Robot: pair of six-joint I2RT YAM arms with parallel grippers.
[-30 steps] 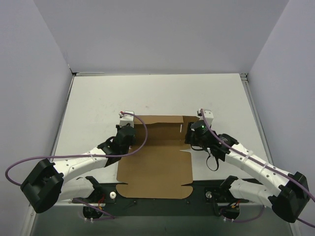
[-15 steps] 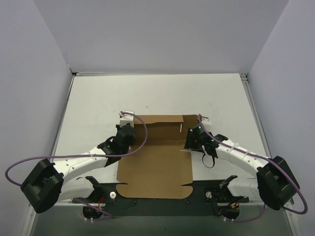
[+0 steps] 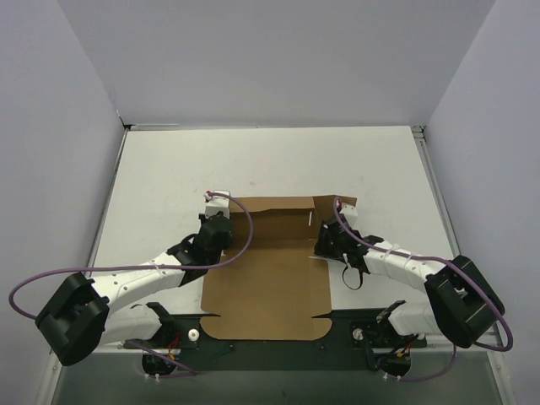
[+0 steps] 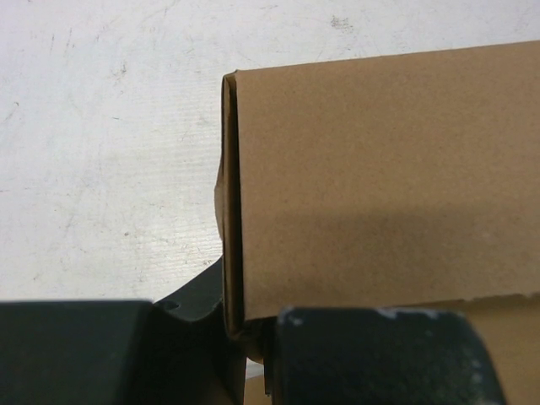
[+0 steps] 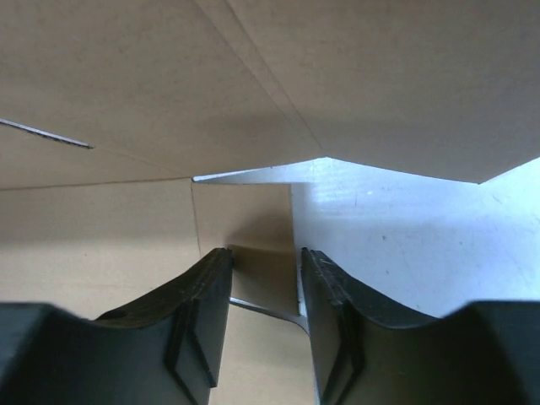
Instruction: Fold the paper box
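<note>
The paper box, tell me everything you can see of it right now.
The paper box is an unmarked brown cardboard die-cut sheet, partly folded on the white table between the arms, its base flat and its far wall standing up. Its left side flap is folded double and pinched by the left gripper. At the far right corner a flap tilts up, and the right gripper has its jaws apart astride an edge there. A thin slit shows nearby.
</note>
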